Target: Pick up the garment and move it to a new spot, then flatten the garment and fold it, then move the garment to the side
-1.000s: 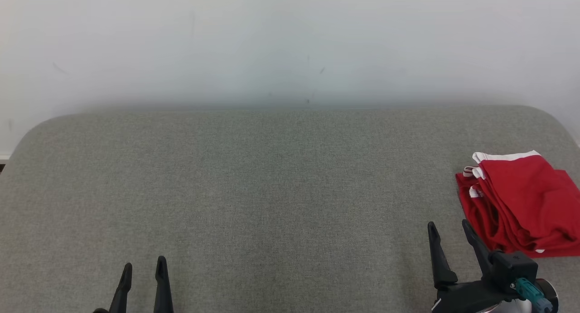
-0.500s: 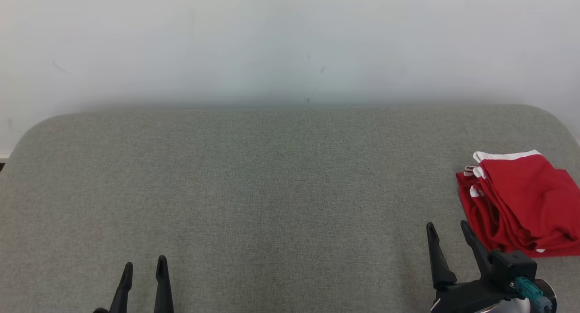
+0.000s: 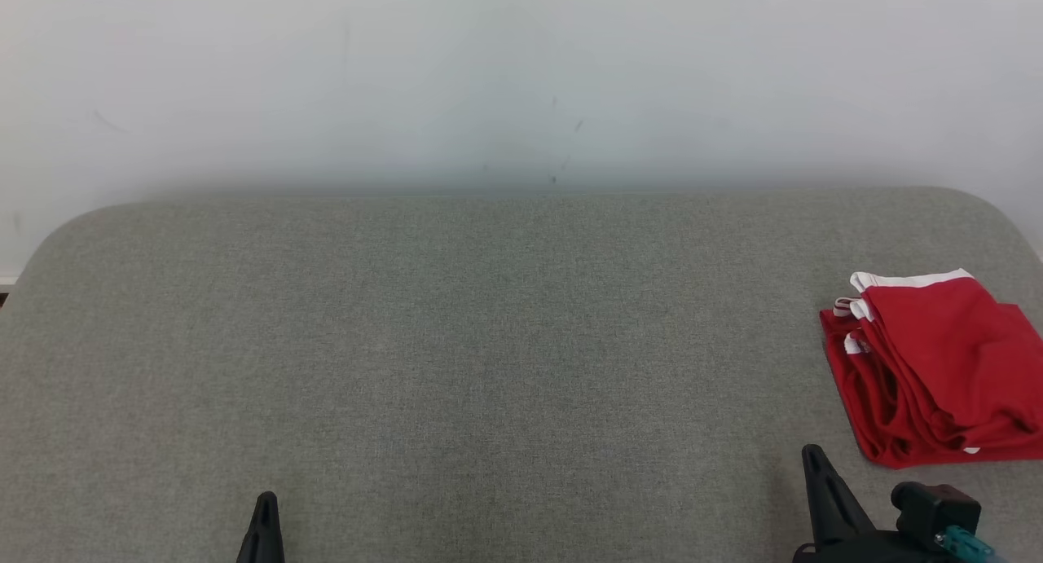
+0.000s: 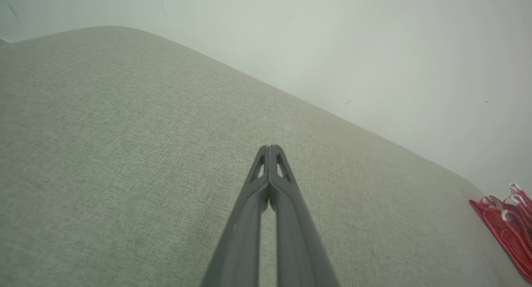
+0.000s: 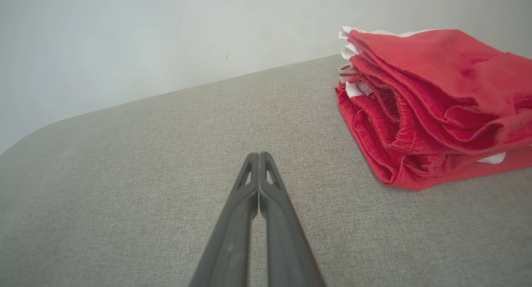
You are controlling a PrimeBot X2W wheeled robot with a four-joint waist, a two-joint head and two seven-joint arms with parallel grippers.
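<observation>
The garment [image 3: 937,367] is red with white trim, folded into a thick pile at the right edge of the grey cushioned surface [image 3: 489,343]. It also shows in the right wrist view [image 5: 432,108] and as a red sliver in the left wrist view [image 4: 505,231]. My right gripper [image 3: 813,459] sits at the lower right, just left of and nearer than the pile, not touching it. Its tips [image 5: 259,155] are pressed together on nothing. My left gripper [image 3: 266,502] is at the lower left, far from the garment, its tips [image 4: 269,148] also shut on nothing.
A pale wall [image 3: 521,82] rises directly behind the surface's far edge. The surface has rounded far corners, and the garment lies close to its right edge.
Both grippers have gone from open to shut and drawn back toward the bottom of the head view. The garment has not moved.
</observation>
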